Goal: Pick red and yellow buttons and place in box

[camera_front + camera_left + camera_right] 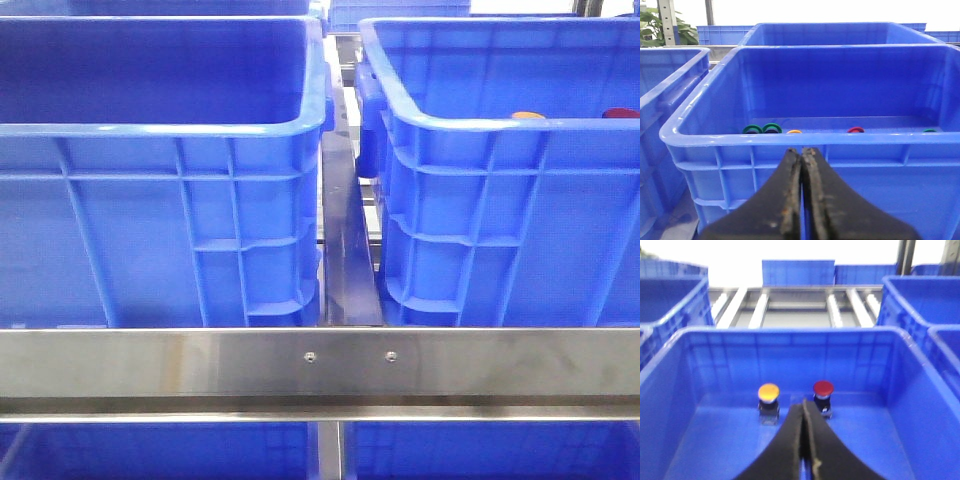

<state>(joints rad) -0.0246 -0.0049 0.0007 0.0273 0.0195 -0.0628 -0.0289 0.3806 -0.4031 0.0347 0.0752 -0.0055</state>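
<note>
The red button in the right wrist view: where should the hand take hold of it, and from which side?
Probably from above, pinching the round cap of the red button or the neck just under it. It stands upright on the crate floor, cap uppermost on a narrower body, and the yellow button stands apart beside it, leaving room. The right hand is shut and must open first.

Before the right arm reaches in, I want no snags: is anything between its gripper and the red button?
No. In the right wrist view the shut gripper points at the red button; only bare crate floor shows between them.
</note>
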